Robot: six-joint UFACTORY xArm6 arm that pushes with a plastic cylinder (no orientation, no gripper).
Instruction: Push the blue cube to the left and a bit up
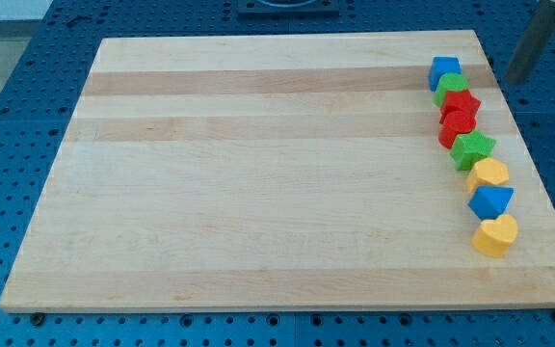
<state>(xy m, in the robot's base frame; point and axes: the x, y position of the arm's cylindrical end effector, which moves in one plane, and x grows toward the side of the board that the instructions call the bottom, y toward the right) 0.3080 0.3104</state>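
The rod (536, 43) enters at the upper right of the frame and is cut off by the top edge, so only its lower stretch shows; my tip (515, 83) sits blurred just off the board's right rim. In the chain near the right edge, the green block (450, 89) hides the blue cube's (442, 69) lower side, and the two red blocks (459, 114) overlap, the upper a star and the lower a cylinder.

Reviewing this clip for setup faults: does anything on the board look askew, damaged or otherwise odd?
Nothing damaged. All eight blocks crowd one column by the wooden board's right edge, from the blue cube down to the yellow heart. My tip sits right of the blue cube, at the board's edge.
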